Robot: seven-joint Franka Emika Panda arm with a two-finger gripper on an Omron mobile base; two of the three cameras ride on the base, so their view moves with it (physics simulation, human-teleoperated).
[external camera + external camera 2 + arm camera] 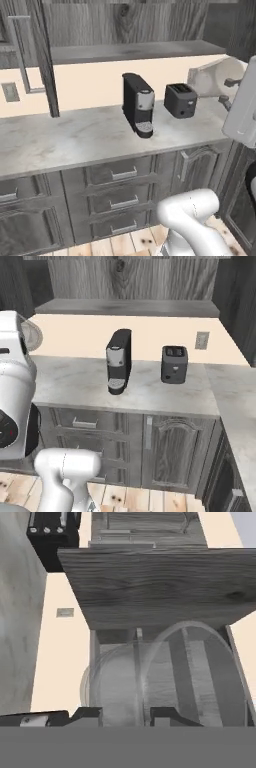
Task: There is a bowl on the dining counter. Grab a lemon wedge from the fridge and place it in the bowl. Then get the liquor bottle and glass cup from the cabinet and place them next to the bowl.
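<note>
Two dark fingertips of the gripper [126, 714] stand a narrow way apart at six o'clock in the hand view, and the glass cup [160, 677] sits right between them, its clear wall rising from the gap; the jaws look closed on the cup's side. The cup lies on its side to this camera, its round rim toward three o'clock and its base toward nine.

Beyond the cup, at twelve o'clock in the hand view, the cabinet [155, 582] shows a broad slab of dark grey wood grain, with more of its grain behind the glass. At eleven o'clock sits a black box-like thing, too cut off to name. A small outlet plate [65, 612] is on the cream wall at nine o'clock.

From the left base view, the white arm [242, 107] reaches up at three o'clock, beside the cabinet shelf [135, 51]. On the marbled counter [65, 140] below, a black coffee machine [138, 104] stands near centre, with a dark toaster [180, 100] just beside it toward three o'clock. Grey drawers [117, 187] run under the counter at six o'clock.
</note>
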